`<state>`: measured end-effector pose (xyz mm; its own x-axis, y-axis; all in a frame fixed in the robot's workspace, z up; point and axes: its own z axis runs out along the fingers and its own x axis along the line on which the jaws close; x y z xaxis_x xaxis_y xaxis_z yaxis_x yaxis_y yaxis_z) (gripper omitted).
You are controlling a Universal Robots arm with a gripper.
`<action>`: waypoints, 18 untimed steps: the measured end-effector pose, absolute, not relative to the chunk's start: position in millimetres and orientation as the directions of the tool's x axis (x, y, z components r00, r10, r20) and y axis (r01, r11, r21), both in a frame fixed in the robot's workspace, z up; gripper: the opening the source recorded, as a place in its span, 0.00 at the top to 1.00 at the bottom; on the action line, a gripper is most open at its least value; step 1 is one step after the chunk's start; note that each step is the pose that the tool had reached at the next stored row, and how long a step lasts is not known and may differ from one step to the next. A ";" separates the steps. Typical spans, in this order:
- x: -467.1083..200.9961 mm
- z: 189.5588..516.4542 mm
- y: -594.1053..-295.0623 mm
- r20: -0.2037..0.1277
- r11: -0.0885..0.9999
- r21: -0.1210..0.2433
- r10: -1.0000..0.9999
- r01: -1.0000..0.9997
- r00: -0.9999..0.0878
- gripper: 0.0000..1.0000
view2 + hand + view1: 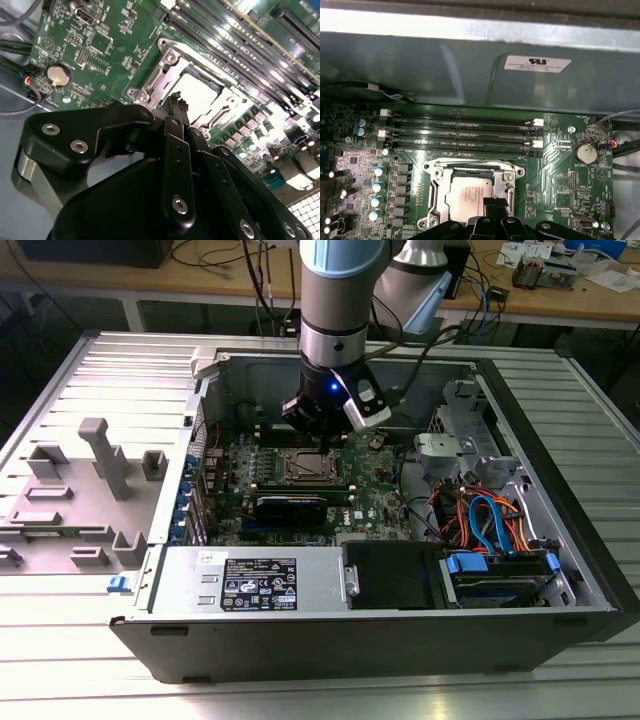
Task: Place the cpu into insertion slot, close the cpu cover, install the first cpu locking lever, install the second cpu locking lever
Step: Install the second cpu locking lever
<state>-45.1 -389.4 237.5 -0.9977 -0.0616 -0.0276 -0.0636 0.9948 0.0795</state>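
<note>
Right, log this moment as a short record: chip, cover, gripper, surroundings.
chip: cpu lies flat in the insertion slot, silvery top up
cover: cpu cover is down, framing the chip
gripper: gripper has fingertips shut together, holding nothing, just above the socket's edge
arm: reaches down into the open computer case over the motherboard
nearby: memory slots beside the socket; coin battery on the board

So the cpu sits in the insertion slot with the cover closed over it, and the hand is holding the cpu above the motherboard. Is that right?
Not quite. The hand holds nothing: its fingertips are pinched together just above the cpu, as the second wrist view shows. The rest stands: the cpu lies in the insertion slot with the cpu cover closed over it.
</note>
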 end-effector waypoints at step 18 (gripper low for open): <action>-45.0 237.8 -407.1 -0.019 0.996 0.062 -0.062 -0.063 -0.998 0.89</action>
